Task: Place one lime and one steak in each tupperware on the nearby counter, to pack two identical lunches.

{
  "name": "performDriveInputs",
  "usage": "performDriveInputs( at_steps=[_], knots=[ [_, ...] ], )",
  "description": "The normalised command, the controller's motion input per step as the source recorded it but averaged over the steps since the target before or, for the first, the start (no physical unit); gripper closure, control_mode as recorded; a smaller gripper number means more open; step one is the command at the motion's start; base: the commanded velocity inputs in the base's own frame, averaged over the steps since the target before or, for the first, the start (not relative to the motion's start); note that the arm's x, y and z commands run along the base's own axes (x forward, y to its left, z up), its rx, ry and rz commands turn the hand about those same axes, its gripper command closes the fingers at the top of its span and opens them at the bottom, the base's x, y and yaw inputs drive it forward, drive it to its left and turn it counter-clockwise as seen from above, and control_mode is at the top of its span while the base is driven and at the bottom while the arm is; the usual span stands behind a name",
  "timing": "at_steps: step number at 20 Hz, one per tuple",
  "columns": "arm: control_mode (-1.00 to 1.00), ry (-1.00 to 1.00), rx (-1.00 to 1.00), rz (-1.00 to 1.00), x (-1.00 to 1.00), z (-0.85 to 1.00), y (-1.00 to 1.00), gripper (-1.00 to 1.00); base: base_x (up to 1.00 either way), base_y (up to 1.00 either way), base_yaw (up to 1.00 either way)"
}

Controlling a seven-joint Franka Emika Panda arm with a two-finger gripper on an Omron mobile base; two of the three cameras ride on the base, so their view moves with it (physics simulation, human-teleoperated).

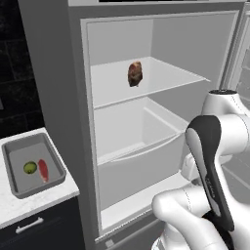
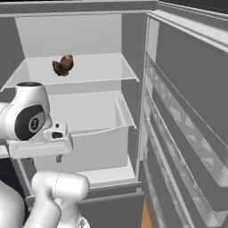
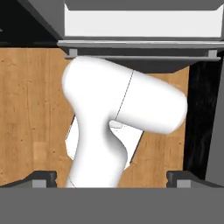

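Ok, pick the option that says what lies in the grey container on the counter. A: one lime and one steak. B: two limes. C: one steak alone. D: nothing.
A: in the left base view the grey container on the counter holds a green lime with a red steak lying beside it.

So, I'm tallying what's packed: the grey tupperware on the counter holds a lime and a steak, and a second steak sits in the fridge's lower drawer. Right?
Not quite. The second steak sits on the fridge's upper shelf, not in the lower drawer, as the left base view shows. The rest holds: the grey tupperware on the counter holds a lime and a steak.
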Motion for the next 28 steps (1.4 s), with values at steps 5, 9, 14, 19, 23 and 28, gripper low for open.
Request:
performDriveInputs(
  at_steps=[5, 9, 14, 19, 23, 28],
  knots=[
    [1.0, 0.0, 0.0, 0.0, 0.0, 0.0, 0.0, -1.0, 0.36, 0.0, 0.01],
    [1.0, 0.0, 0.0, 0.0, 0.0, 0.0, 0.0, -1.0, 0.04, 0.02, 0.04],
    [-1.0, -0.23, -0.09, 0.05, -0.08, 0.27, 0.05, -1.0, -0.02, 0.02, 0.0],
    [-1.0, -0.37, -0.11, 0.02, 0.03, 0.74, 0.0, -1.0, 0.0, 0.0, 0.0],
    [-1.0, -0.47, 0.01, 0.0, 0.39, 1.0, 0.0, -1.0, 0.0, 0.0, 0.0],
    [-1.0, -0.43, 0.13, -0.05, 0.8, 0.72, 0.02, -1.0, 0.0, 0.0, 0.0]
  ],
)
